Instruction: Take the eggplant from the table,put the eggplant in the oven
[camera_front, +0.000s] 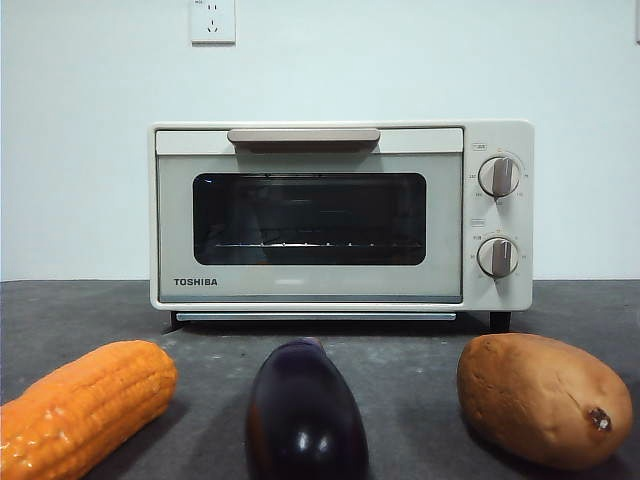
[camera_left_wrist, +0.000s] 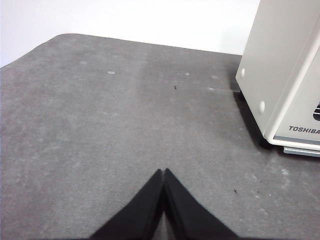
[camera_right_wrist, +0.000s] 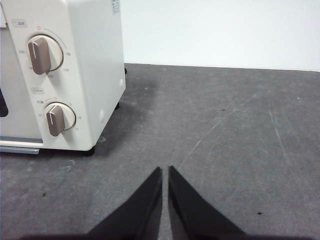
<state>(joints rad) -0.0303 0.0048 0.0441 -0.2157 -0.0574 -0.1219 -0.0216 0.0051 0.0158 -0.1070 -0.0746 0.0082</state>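
Eggplant (camera_front: 305, 415) laid on table (camera_front: 400, 365) before closed oven (camera_front: 340, 215), between corn (camera_front: 85, 405) and tuber (camera_front: 540, 398), left gripper (camera_left_wrist: 164, 171) and right gripper (camera_right_wrist: 165, 170) pressed closed, nothing held.

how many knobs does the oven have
2, both on the oven's right-hand panel in the front view, beside the door window: upper knob directly above lower knob. None seem hidden.

Glossy purple eggplant (camera_front: 305, 415) lies end-on at 6 o'clock on the grey surface (camera_front: 400, 365); cream oven (camera_front: 340, 215) behind at 12, door apparently shut.
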